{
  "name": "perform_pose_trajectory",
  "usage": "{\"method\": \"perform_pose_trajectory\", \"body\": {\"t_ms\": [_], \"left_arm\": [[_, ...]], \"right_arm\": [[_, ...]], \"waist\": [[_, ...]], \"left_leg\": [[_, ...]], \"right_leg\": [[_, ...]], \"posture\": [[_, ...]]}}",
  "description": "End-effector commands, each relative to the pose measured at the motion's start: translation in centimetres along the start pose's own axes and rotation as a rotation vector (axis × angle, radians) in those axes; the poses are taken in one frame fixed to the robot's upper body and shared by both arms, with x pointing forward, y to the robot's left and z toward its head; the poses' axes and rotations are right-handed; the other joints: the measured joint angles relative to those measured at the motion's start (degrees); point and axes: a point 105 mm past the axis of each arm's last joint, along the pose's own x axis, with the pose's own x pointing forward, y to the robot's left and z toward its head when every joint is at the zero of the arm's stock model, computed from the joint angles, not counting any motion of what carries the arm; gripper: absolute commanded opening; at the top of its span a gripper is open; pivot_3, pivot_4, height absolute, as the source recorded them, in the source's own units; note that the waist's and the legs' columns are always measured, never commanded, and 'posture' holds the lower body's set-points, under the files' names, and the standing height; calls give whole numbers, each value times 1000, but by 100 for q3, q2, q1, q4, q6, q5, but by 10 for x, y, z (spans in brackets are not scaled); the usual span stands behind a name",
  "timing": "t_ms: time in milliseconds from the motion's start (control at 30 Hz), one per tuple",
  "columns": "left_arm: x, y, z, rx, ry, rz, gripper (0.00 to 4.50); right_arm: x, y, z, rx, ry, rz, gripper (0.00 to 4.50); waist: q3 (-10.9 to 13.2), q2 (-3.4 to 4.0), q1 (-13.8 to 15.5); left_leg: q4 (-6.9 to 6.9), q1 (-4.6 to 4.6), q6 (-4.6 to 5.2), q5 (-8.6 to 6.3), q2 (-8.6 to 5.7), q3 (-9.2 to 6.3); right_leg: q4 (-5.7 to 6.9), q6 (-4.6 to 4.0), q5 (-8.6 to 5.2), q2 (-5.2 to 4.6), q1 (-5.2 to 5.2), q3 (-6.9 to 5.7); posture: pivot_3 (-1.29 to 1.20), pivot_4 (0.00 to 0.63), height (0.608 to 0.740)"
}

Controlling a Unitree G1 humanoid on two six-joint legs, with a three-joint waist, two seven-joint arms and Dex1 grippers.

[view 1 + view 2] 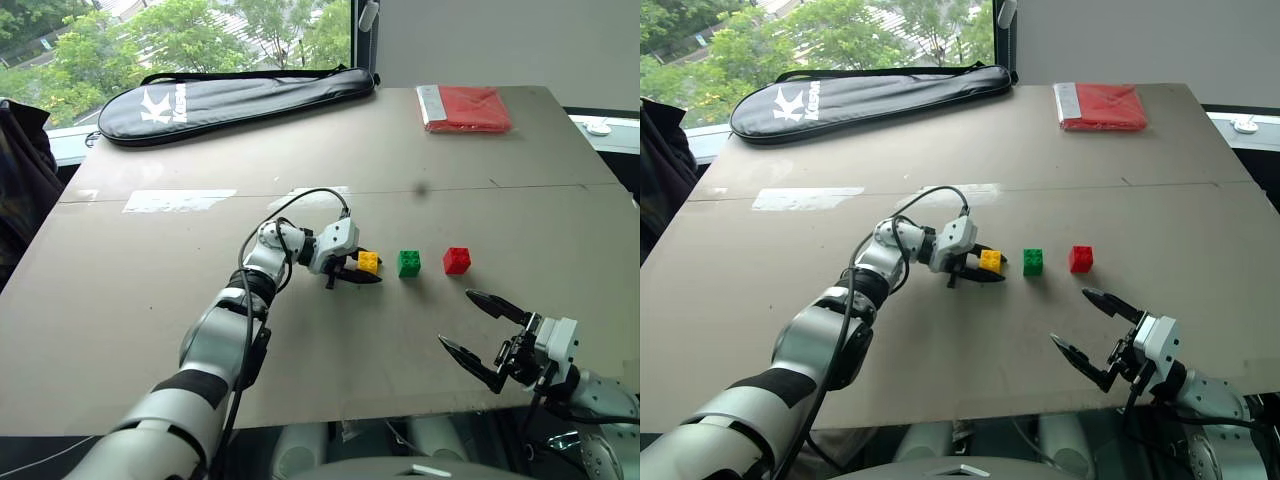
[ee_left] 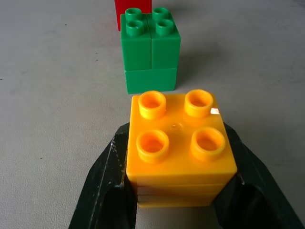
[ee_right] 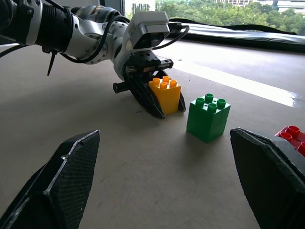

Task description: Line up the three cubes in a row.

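Left gripper [image 1: 358, 272] clamps yellow cube [image 2: 178, 148] (4 studs up) | right gripper [image 1: 482, 328] wide

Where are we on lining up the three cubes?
Green cube and red cube already sit in line, apart. The left gripper is shut on the yellow cube, set at the row's left end. Left: release it. The right gripper hangs open.

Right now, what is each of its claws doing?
Left gripper: shut on the yellow cube.
Right gripper: open, holding nothing.
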Motion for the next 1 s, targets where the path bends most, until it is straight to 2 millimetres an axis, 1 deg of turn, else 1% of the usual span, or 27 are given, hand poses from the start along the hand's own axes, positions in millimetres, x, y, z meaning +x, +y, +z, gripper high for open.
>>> {"method": "perform_pose_trajectory", "body": {"t_ms": [33, 100, 133, 200, 233, 267, 367, 500, 567, 667, 767, 833, 900, 967, 1000], "left_arm": [[2, -4, -6, -19, 34, -31, 1341], [2, -6, -7, -43, 30, -51, 2364], [1, -7, -6, -51, 25, -53, 2646], [0, -7, -7, -55, 28, -52, 3700], [-1, -6, -8, -55, 35, -45, 3987], [-1, -5, -10, -49, 45, -32, 4447], [-5, 0, -12, -35, 61, 22, 4490], [-19, 6, -16, -39, 71, 98, 4490], [-32, 8, -24, -48, 95, 150, 4490], [-60, 2, -43, -36, 185, 218, 4490], [-87, -22, -51, -108, 162, 218, 4490], [-99, -41, -54, -140, 165, 232, 4490], [-108, -62, -56, -179, 178, 268, 4490], [-112, -88, -53, -225, 179, 314, 4490], [-113, -97, -51, -249, 176, 332, 4490]], "right_arm": [[2, -1, 14, -54, -38, 6, 4500], [3, -1, 15, -53, -38, 8, 4500], [4, -1, 15, -53, -39, 10, 4500], [4, -1, 15, -53, -39, 13, 4500], [4, -1, 15, -52, -39, 16, 4500], [4, -1, 15, -52, -38, 17, 4500], [4, -2, 15, -51, -36, 20, 4500], [4, -2, 14, -50, -31, 25, 4500], [3, -4, 12, -49, -26, 25, 4500], [0, -5, 7, -42, -7, 30, 4500], [-3, -11, 3, -47, 10, 31, 4500], [-5, -15, 0, -47, 19, 28, 4500], [-9, -17, -4, -41, 34, 27, 4500], [-12, -20, -9, -37, 55, 35, 4500], [-14, -21, -10, -36, 60, 36, 4500]], "waist": [[0, 0, 2], [0, -1, 1], [-1, -1, 2], [-2, -1, 4], [-2, -1, 3], [-2, -1, 3], [-2, -1, -2], [-2, -1, -37], [-2, -1, -89], [-6, -1, -173], [-9, -1, -231], [-10, 4, -335], [-10, 4, -349], [-11, 16, -314], [-10, 19, -300]], "left_leg": [[0, 0, 0, 0, 0, -1], [0, 0, 0, 0, 0, 0], [1, 0, 0, 0, 0, 0], [1, 2, 0, 0, 0, 0], [1, 3, 0, 0, 0, 0], [2, 5, 0, 0, 0, -1], [4, 15, 0, 0, 0, -1], [5, 36, 0, 1, 1, 1], [5, 38, 1, 1, 3, 0], [2, 41, 0, 0, 8, -1], [-5, 48, 0, 0, 17, 7], [-12, 50, 0, 0, 22, 14], [-21, 66, -1, -1, 42, 15], [-25, 101, -2, -1, 63, 19], [-27, 103, -2, -2, 65, 19]], "right_leg": [[0, 0, 0, 0, 0, 0], [0, 0, 0, 0, 1, 0], [0, 0, 0, 0, 1, 0], [0, 0, 0, 0, 2, 0], [1, 0, 0, 0, 3, 0], [2, 1, 0, 0, 4, 0], [5, 2, -1, 0, 13, 0], [9, -16, -10, 2, 29, 4], [13, -14, -10, 4, 28, 4], [15, 5, 1, 8, 28, 3], [26, 4, 2, 14, 29, 10], [37, -2, -1, 19, 29, 19], [63, -39, -24, 23, 27, 44], [80, -46, -31, 23, 20, 42], [80, -48, -33, 24, 21, 41]], "posture": [[0, 150, 707], [0, 150, 707], [0, 150, 707], [0, 150, 707], [0, 150, 707], [0, 150, 707], [0, 150, 707], [0, 150, 707], [0, 150, 707], [0, 150, 707], [0, 150, 707], [0, 150, 707], [0, 150, 707], [0, 150, 707], [0, 150, 707]]}}
